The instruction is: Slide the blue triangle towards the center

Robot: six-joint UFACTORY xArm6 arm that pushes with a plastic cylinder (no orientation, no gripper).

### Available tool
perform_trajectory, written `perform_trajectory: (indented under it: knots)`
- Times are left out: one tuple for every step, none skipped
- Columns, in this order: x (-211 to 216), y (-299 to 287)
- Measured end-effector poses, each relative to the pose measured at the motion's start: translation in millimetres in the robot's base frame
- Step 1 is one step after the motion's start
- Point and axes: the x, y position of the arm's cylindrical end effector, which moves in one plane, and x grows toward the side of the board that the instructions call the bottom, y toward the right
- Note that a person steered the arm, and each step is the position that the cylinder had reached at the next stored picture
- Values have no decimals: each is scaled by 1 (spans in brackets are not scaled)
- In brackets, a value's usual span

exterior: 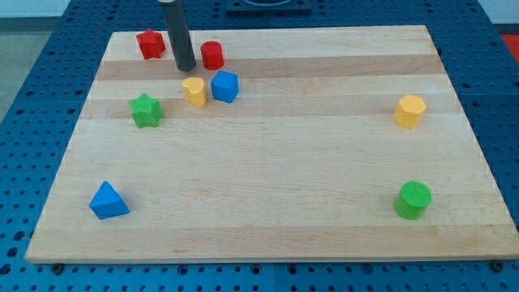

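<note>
The blue triangle (pixel 108 201) sits in the bench's (pixel 268 235) lower-left corner in the view, near both the left and bottom edges, with nothing touching it. It lies well apart from every other block, so it is free to move; the catch is that little wood lies behind it on the corner side, and a push toward the centre has to start from exactly there.

The middle of the bench is bare wood, so the path up and to the view's right looks open the whole way. The nearest neighbour is the green star (pixel 146 110), above the triangle near the left edge, off the likely line of travel.

Further up, a yellow block (pixel 194 92), shape unclear, stands just beside a blue cube (pixel 225 86). Behind them a red cylinder (pixel 212 55) and a red block (pixel 150 44) of unclear shape sit near the top edge. On the right side are a yellow hexagonal block (pixel 410 111) and a green cylinder (pixel 413 199), both far from the work.

The tool is a plain rod with no jaws, so it holds nothing. My tip (pixel 185 68) rests between the two red blocks, just beside the cylinder and far from the triangle. It would probably need to pass left of the star and come round below-left of the triangle, with care not to run off the corner.
</note>
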Motion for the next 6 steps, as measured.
perform_trajectory:
  knots:
    - [-19, 63]
    - [-25, 84]
    - [-20, 29]
    - [-35, 39]
    - [-45, 67]
    - [-46, 72]
